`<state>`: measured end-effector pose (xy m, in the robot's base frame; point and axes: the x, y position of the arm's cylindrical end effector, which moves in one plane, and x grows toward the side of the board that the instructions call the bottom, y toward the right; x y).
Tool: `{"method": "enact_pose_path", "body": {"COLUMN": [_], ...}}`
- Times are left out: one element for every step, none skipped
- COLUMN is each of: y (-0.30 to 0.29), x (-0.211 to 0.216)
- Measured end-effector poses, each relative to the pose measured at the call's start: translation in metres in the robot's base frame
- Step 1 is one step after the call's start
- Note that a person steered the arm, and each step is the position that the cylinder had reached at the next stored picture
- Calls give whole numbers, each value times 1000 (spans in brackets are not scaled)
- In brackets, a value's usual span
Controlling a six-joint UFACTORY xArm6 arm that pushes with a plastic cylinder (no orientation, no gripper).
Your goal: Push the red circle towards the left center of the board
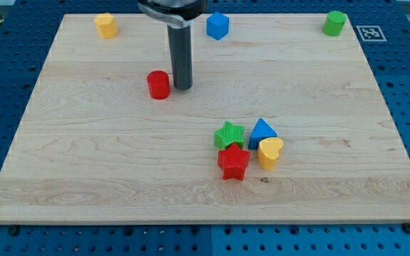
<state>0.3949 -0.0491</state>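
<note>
The red circle (159,84) stands on the wooden board (84,163), left of the middle and in the upper half. My tip (183,87) rests on the board just to the right of the red circle, very close to it or touching its right side. The dark rod rises straight up from the tip to the view's top.
A yellow block (106,25) sits at the top left, a blue block (218,25) at the top middle, a green cylinder (334,23) at the top right. A cluster lies right of centre: green star (229,134), blue triangle (263,132), yellow heart (270,152), red star (233,163).
</note>
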Motion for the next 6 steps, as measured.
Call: {"method": "enact_pose_path", "body": {"y": [-26, -56, -87, -111, -126, -131], "x": [0, 0, 0, 1, 7, 13]}}
